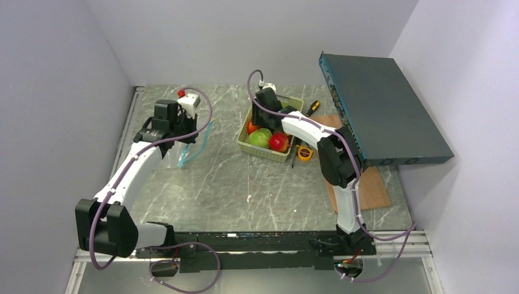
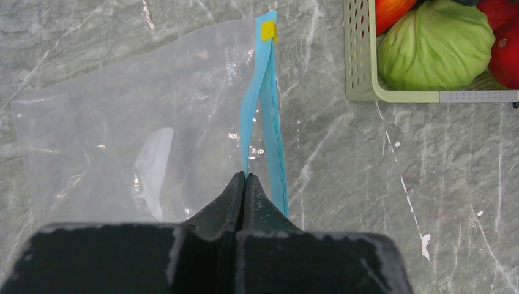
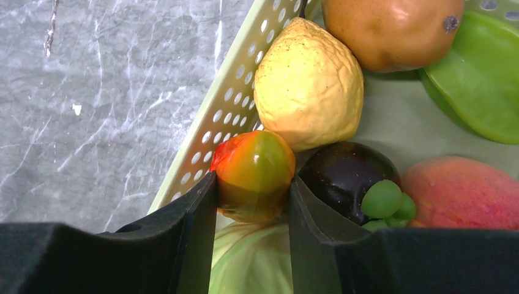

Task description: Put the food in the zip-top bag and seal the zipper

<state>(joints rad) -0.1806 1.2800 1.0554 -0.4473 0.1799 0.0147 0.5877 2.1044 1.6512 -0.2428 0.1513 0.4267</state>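
Near the desk's (image 1: 245,184) far-left corner, the left end effector (image 2: 245,179) is clamped shut on the zipper (image 2: 272,122), pinching one side of the light blue strip. The other side stands slightly apart from it. A small yellow tab (image 2: 267,30) marks the strip's far end. The clear bag (image 2: 122,135) spreads from the strip toward the left edge, and no food shows inside it.

Toward the middle of the far edge, well apart from the bag, sits a pale green basket (image 2: 361,61) that holds the food. A green cabbage (image 2: 434,46) lies in its near-left corner.

Reaching down into the basket, the right end effector (image 3: 252,184) grips a red-green fruit (image 3: 257,165), one finger against each side. The fruit sits just inside the basket's perforated wall. A bumpy yellow fruit (image 3: 306,86) touches it from beyond, with a brown-orange fruit (image 3: 392,27) farther on. Just beside the gripped fruit are a dark purple piece (image 3: 343,171) with a green stem, a peach (image 3: 459,190) and a flat green piece (image 3: 483,79).

Right of the basket lie a yellow tape measure (image 1: 305,153) and a screwdriver (image 1: 313,108). Along the right edge, a dark box (image 1: 385,110) tilts above a wooden board (image 1: 367,190).
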